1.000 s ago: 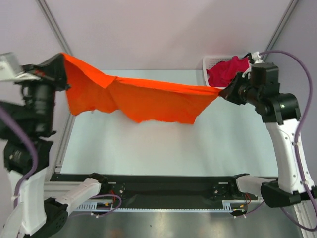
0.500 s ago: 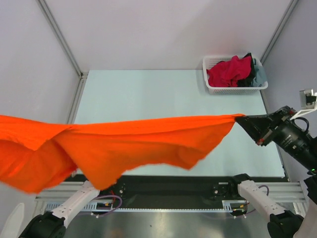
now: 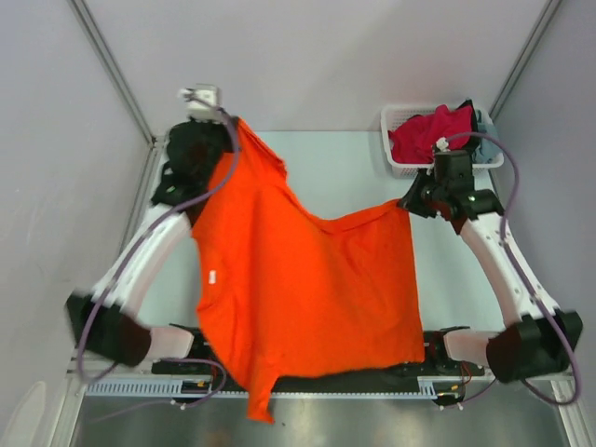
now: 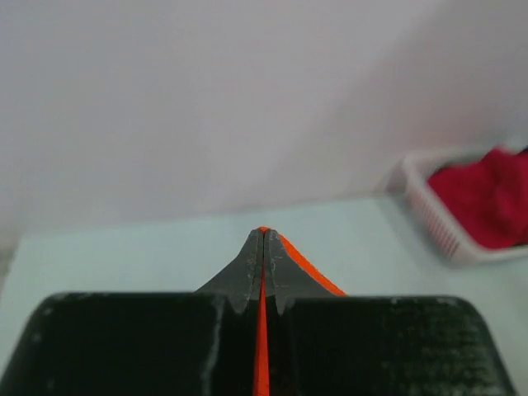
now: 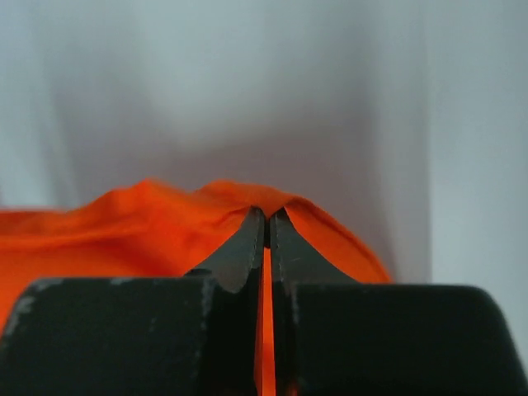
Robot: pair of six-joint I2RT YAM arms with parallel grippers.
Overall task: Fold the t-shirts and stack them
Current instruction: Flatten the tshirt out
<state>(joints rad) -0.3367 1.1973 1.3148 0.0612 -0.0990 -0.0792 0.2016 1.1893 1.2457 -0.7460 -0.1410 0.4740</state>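
The bright orange t-shirt (image 3: 298,298) hangs spread over the table, its lower end trailing past the near edge. My left gripper (image 3: 233,126) is shut on its far left corner; in the left wrist view the jaws (image 4: 263,235) pinch a thin orange strip. My right gripper (image 3: 408,203) is shut on the right corner; in the right wrist view orange cloth (image 5: 124,223) bulges beyond the closed jaws (image 5: 266,216). A crimson-pink t-shirt (image 3: 426,132), a black one (image 3: 468,121) and a grey-blue one (image 3: 488,142) lie in the basket.
The white mesh basket (image 3: 399,166) stands at the far right corner of the pale green table (image 3: 345,177); it also shows in the left wrist view (image 4: 429,216). Metal frame posts (image 3: 112,70) rise at the far corners. The black rail (image 3: 428,358) runs along the near edge.
Both arms have come down with the orange t-shirt. The shirt, stretched wide a moment ago, now hangs lengthwise over the table.
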